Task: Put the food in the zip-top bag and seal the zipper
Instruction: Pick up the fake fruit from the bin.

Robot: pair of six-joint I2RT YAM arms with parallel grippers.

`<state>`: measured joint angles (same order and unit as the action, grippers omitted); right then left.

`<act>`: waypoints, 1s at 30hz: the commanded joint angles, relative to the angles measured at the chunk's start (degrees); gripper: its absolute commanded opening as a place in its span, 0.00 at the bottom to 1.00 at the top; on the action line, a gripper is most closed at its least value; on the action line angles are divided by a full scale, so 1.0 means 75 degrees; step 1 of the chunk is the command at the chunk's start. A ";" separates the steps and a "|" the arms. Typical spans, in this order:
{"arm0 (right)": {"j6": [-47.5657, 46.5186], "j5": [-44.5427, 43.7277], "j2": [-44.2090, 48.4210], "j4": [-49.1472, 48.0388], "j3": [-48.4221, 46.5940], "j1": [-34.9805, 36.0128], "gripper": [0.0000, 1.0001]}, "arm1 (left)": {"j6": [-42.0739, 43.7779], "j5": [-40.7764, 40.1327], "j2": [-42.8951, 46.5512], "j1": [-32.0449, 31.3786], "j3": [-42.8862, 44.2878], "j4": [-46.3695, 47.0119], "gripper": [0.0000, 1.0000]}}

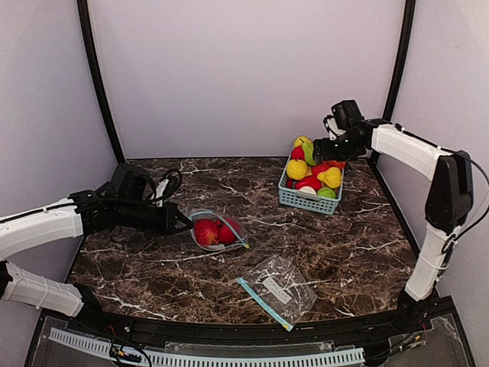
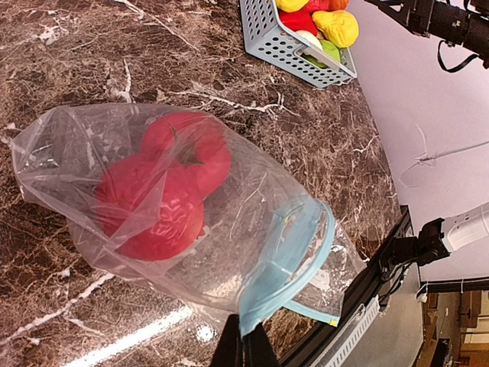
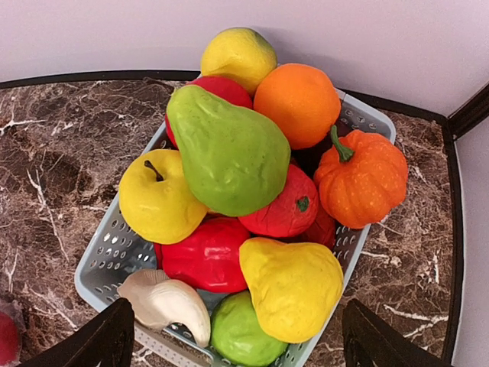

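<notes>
While left fingers (image 2: pixel 229 353) pinch the zip-top bag (image 2: pixel 260 206), right fingers (image 3: pixel 107 340) spread above the basket (image 3: pixel 107 256).
Two red fruits (image 2: pixel 168 191) lie inside the bag.

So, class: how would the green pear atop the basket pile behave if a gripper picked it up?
The green pear looks glossy and tapered, so it may slip from a pinch. It is perched on other fruits above the basket rim, so a nudge would probably roll it off. It looks like a moulded toy, likely stiff and light.

Left arm (image 1: pixel 46 225) low, right arm (image 1: pixel 409 149) raised.
My left gripper (image 1: pixel 182 222) pinches the bag (image 2: pixel 252 229) at its tips; right gripper (image 1: pixel 309 151) faces down, jaws wide.
</notes>
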<state>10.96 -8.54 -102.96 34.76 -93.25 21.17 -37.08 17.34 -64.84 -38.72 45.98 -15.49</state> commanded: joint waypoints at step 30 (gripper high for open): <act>-0.1119 0.0705 -0.3236 -0.0062 -0.3128 -0.0570 0.72 | -0.0028 0.0194 -0.0621 0.0068 0.0388 0.0061 0.01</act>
<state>3.27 -3.25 -125.95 34.74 -114.96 17.19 -37.12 18.65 -69.97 -38.72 47.92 -14.87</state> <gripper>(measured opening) 0.742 0.009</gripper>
